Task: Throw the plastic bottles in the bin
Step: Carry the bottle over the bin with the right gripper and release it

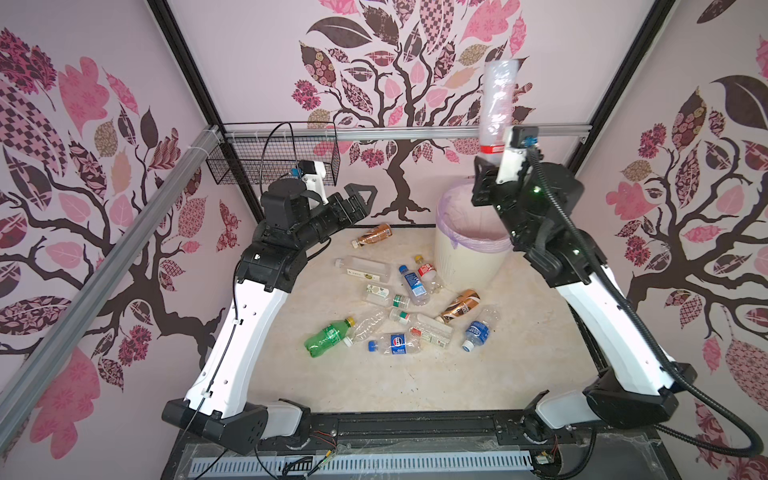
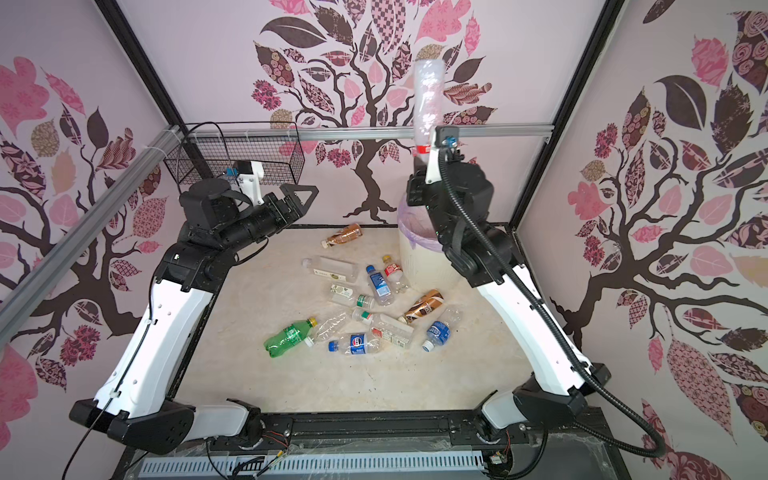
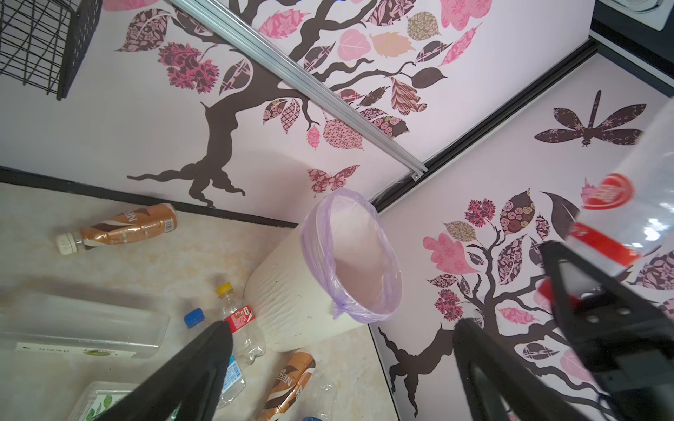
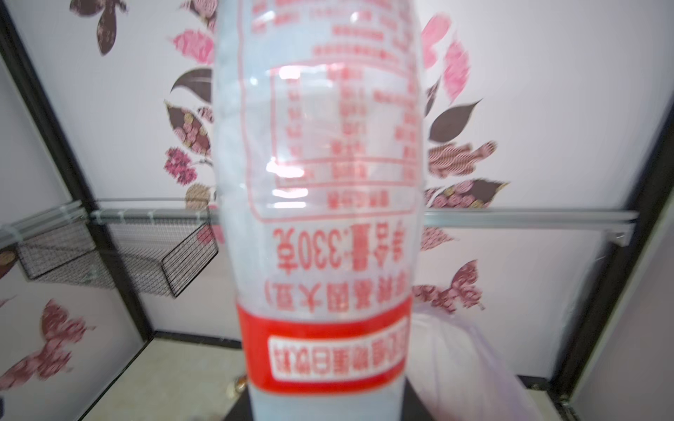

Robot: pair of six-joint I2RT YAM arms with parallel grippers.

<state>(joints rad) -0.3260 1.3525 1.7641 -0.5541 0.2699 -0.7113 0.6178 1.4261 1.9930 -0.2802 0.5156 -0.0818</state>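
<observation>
My right gripper [image 1: 487, 168] is shut on the neck end of a clear bottle with a red label band [image 1: 496, 104], which stands upside down above the bin [image 1: 461, 262]. The right wrist view is filled by that bottle [image 4: 321, 182], with the lilac liner [image 4: 470, 364] beside it. The bin is cream-white and ribbed, and it looks empty in the left wrist view [image 3: 288, 291]. My left gripper [image 1: 359, 199] hangs open and empty, left of the bin, above the far table. Several plastic bottles lie on the table: a green one [image 1: 328, 336], two brown ones [image 1: 374, 236] [image 1: 459, 306] and clear ones [image 1: 395, 344].
A black wire basket [image 1: 274, 160] hangs from the aluminium rail [image 1: 395, 133] on the back wall, behind my left arm. Patterned walls close in the table [image 1: 374, 386] on three sides. The bin stands near the back wall, right of centre.
</observation>
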